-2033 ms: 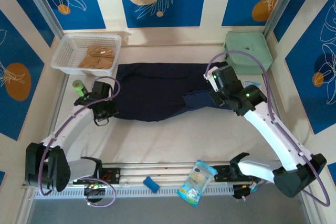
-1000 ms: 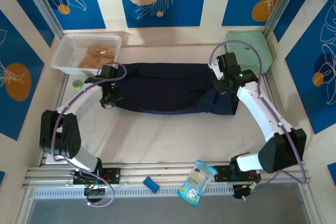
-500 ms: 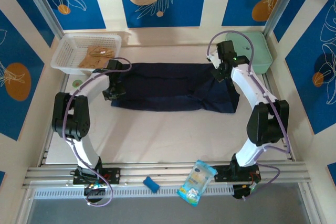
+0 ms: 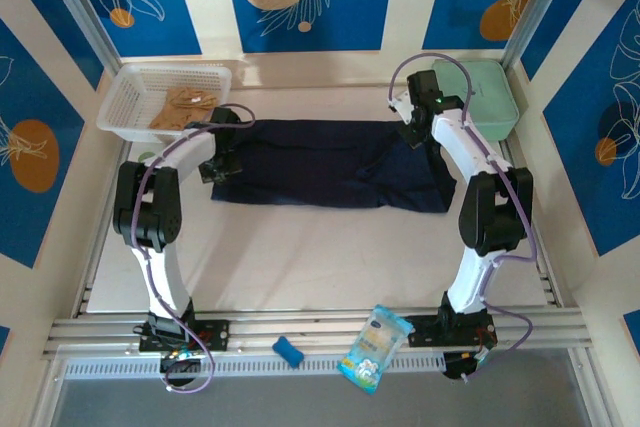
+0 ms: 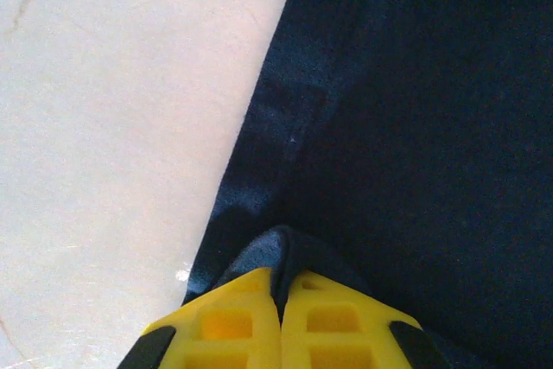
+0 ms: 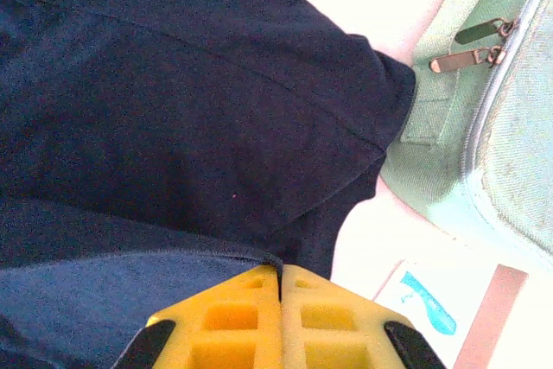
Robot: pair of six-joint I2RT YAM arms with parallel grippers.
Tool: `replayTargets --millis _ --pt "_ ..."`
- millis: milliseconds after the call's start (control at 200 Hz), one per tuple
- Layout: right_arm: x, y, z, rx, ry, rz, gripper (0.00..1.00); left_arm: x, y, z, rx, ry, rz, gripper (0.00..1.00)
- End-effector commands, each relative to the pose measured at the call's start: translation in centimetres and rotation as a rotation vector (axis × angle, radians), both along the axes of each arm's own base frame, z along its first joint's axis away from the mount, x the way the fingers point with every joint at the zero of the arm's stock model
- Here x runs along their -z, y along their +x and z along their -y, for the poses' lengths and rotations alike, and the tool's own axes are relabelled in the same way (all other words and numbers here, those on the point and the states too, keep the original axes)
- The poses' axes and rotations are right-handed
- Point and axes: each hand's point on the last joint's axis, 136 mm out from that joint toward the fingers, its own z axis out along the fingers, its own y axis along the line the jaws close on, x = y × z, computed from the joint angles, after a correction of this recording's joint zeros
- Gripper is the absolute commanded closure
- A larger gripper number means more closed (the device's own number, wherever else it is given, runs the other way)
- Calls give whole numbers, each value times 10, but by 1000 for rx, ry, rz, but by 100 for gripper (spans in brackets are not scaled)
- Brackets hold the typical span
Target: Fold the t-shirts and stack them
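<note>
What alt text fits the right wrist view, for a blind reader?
The right gripper, yellow fingers together, pinches an edge of the dark navy t-shirt spread on the white table. A mint-green zip case lies on the right, at the shirt's corner.

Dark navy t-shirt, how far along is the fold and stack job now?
Done: the dark navy cloth t-shirt looks doubled over into one long band. In hand: the left gripper and right gripper are each shut on an end of it. Left: further folds, plus the tan cloth t-shirt lying crumpled in the white plastic basket; nothing is stacked yet.
</note>
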Motion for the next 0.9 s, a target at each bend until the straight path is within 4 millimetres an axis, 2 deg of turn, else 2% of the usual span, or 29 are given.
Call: replayTargets --millis 0,140,275,345,435,535,775,896 --pt "-14 11 -1 -12 14 39 100 -8 5 -15 0 53 -8 100" --pt "-15 11 0 -8 16 42 100 -10 8 -15 7 58 -11 100" --pt "-15 10 0 -2 22 41 100 -3 8 -15 2 57 -26 100" --pt "-16 11 -1 -4 29 44 100 0 8 -15 -5 59 -32 90" --pt "-16 14 -3 -5 37 48 100 3 6 -17 -17 63 -36 70" --pt "-14 19 -4 -6 44 49 100 0 6 -18 -26 62 -22 54" --pt "-7 42 -7 -26 66 52 100 -23 7 -13 -7 29 37 36" --pt "6 52 -10 -56 53 22 100 -36 4 -10 17 11 59 27"
